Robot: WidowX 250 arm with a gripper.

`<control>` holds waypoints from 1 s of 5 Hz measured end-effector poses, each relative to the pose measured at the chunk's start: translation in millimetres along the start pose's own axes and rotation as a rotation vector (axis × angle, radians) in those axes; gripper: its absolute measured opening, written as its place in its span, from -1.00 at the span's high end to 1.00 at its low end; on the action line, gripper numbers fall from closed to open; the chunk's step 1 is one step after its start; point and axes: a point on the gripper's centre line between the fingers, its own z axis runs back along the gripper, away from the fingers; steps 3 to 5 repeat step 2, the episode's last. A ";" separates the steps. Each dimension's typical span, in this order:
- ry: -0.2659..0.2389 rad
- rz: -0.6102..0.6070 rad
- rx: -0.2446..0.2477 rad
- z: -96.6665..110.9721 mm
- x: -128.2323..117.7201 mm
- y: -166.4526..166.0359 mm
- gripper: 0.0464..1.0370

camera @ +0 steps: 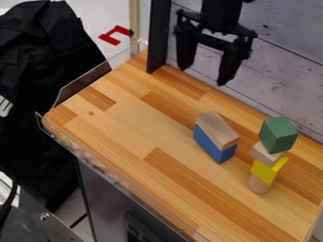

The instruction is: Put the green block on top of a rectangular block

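Observation:
The black gripper [202, 78] hangs open at the top, above the back edge of the table and up and left of the blocks, with nothing between its fingers. At the right, the green block [278, 134] sits at the top of a stack. Under it come a small natural wood block [267, 154], a yellow block [268, 169] and a round wooden piece [260, 184]. Left of this stack, a rectangular wooden block [216, 130] lies on top of a blue block [214, 144], apart from the stack.
The wooden table [126, 127] has a clear low rim along its left and front edges. A black upright post [158, 38] stands at the back left corner, beside a grey plank wall [284, 61] behind the table. Dark cloth [44, 94] hangs beyond the left edge.

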 end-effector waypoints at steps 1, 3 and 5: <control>0.001 0.014 -0.014 0.2 0.2 4.9 -0.92; 0.002 0.011 -0.013 0.2 -0.1 5.1 -0.92; 0.002 0.011 -0.013 0.2 -0.1 5.1 -0.92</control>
